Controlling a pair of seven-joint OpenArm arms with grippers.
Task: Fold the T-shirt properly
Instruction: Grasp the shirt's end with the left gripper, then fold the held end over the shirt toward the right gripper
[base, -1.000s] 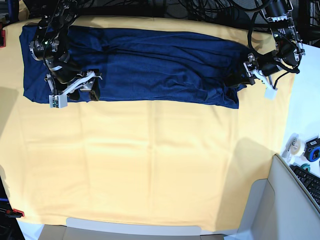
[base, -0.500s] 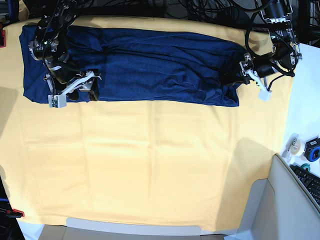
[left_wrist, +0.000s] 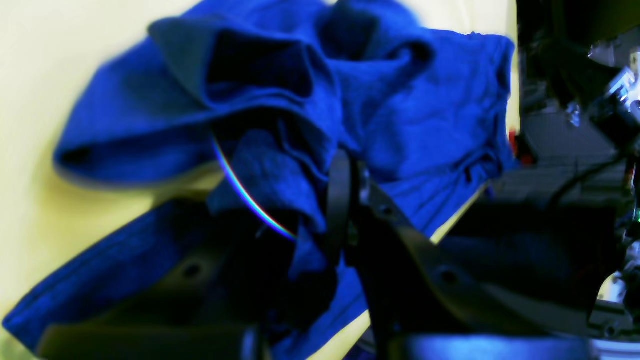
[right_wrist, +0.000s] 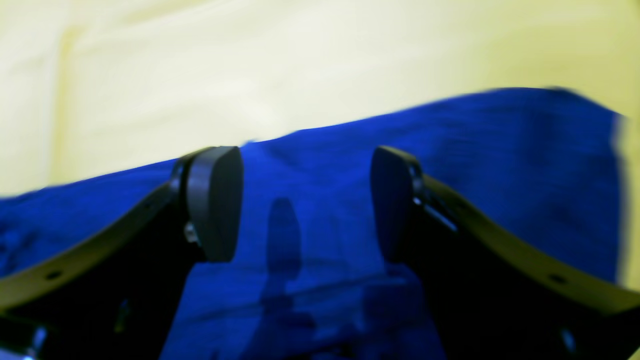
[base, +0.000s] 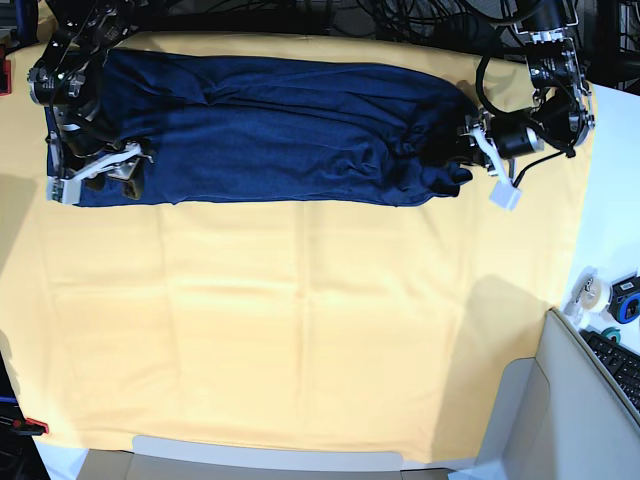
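Item: shirt (base: 270, 130), dark navy, lying as a long band along the far edge of the yellow cloth (base: 300, 320) covering the tabletop. Long axis: running side to side in the base view, claw to claw.

Left claw (base: 462, 158): sitting at the shirt's right-hand end in the base view, jaws drawn together and clamping a bunched fold of the shirt; the wrist view is showing fabric (left_wrist: 300, 215) pinched between the dark fingers. That end is lying gathered and wrinkled.

Right claw (base: 112, 170): sitting at the shirt's opposite end, over its near edge, jaws standing apart; the wrist view is showing the pads (right_wrist: 215, 200) wide, with flat shirt fabric (right_wrist: 310, 200) showing between and beyond them. Nothing gripped.

Key relation: each arm is standing at its own end of the long axis, the shirt stretching between them. Judgement: the left claw alone is carrying its end across for a fold; risk of the bunched end folding unevenly.
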